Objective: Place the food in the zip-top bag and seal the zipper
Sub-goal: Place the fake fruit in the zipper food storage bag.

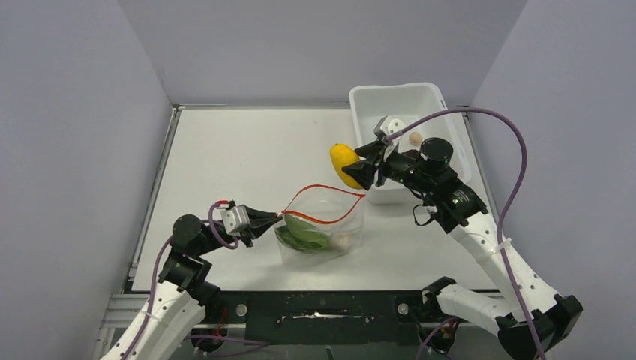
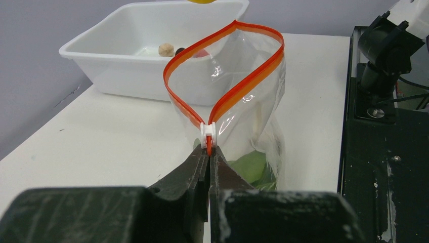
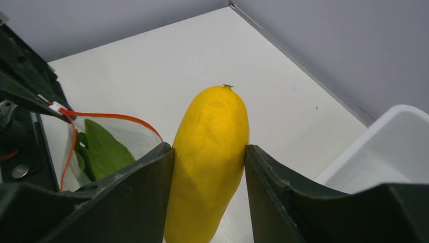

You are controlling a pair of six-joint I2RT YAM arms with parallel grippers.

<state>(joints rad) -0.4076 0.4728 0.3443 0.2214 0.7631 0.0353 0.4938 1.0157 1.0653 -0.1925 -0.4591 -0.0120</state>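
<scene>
right gripper clamped on lump, in air between tub and bag. left gripper pinches zipper end; bag mouth open, leaf inside. risk: lump may catch the mouth rim, collapsing the soft bag or tugging it off the pinch.

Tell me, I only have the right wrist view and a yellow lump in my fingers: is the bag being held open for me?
Observer: Yes. The left gripper is shut on the zipper just below its white slider, and the mouth loops wide open.
Operator: Anything in the zip-top bag besides the leaf?
Observer: A pale piece lies at its bottom, beside the leaf.
Operator: What's in the white tub?
Observer: A beige piece and a dark one beside it.
</scene>
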